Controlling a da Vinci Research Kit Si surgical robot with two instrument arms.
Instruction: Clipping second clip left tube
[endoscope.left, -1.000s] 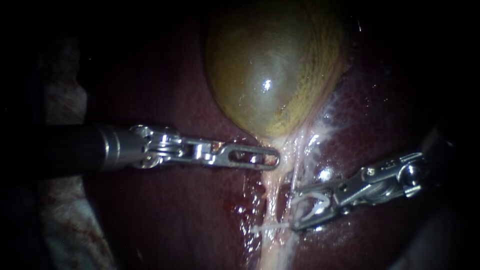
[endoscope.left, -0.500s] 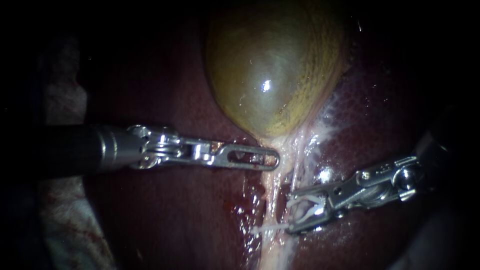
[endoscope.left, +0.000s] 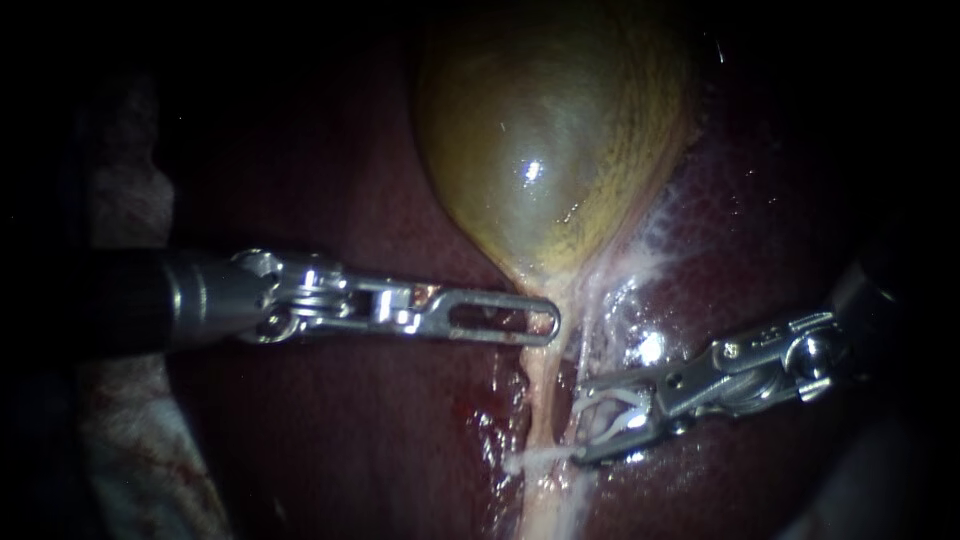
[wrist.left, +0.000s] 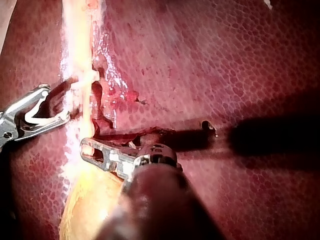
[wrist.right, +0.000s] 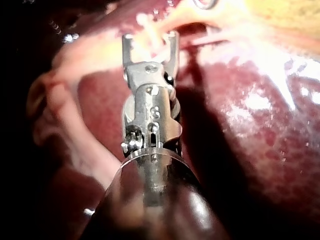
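Background: dark red, wet liver (endoscope.left: 350, 430) fills the field, its surface finely mottled in the left wrist view.
Upper centre: olive-yellow gallbladder (endoscope.left: 545, 130), glossy, tapering downward to a narrow neck.
Left margin: pale, blood-stained cloth (endoscope.left: 130, 470), well apart from the work.
Beside the neck: white webby tissue (endoscope.left: 650, 245) on the liver. A thin strand (endoscope.left: 592, 330) runs from it down toward the right instrument.
Raw patch: red, wet spot (endoscope.left: 500, 400) just left of the tube.
Left instrument (endoscope.left: 548, 322): enters level from the left. Claw closed flat, no gap showing. Tip touches the gallbladder neck where the tube begins; whether tissue is pinched inside cannot be told. It lies above the other claw, apart from it.
Right instrument (endoscope.left: 582, 420): enters from the right. Claw spread wide.
Loaded clip (endoscope.left: 615, 418): white, V-shaped, seated inside the right claw against both halves.
Left tube (endoscope.left: 545, 400): pale cream cord, straight, running from the gallbladder neck down over the liver.
Tube and claw: the open mouth faces the tube, its tips just beside the tube's right flank. In the right wrist view pale tissue lies at the tips. Whether the tube sits fully inside cannot be told.
Placed clip (endoscope.left: 535, 458): white bar across the left tube, low on it, one end just beside the claw's lower tip.
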